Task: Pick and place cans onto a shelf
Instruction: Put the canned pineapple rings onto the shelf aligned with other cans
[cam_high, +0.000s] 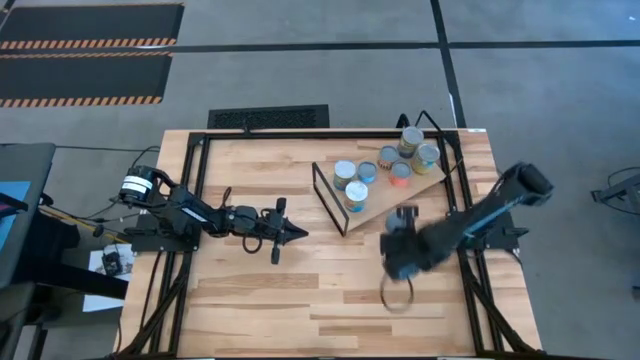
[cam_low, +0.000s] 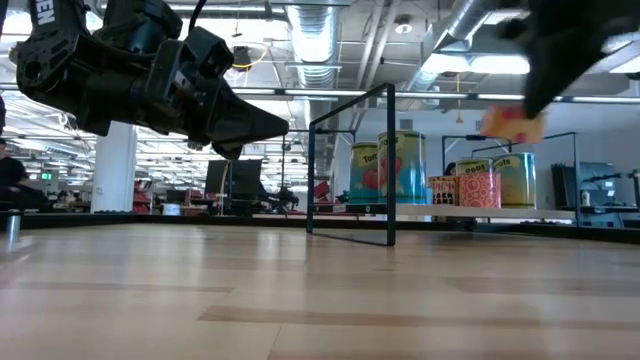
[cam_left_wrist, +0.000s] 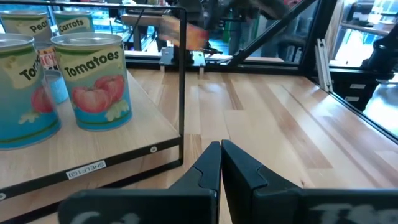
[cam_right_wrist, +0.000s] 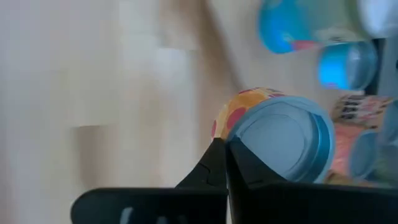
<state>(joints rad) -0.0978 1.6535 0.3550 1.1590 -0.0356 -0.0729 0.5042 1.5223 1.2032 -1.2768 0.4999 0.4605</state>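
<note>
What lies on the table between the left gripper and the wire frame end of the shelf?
Nothing: in the high view only bare tabletop separates the left gripper from the shelf. The left wrist view also shows bare wood there.

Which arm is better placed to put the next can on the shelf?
Right. The right gripper is shut at the rim of a yellow-orange can, apparently lifted, close to the shelf. The left gripper is shut on nothing, beside the shelf's wire end.
</note>
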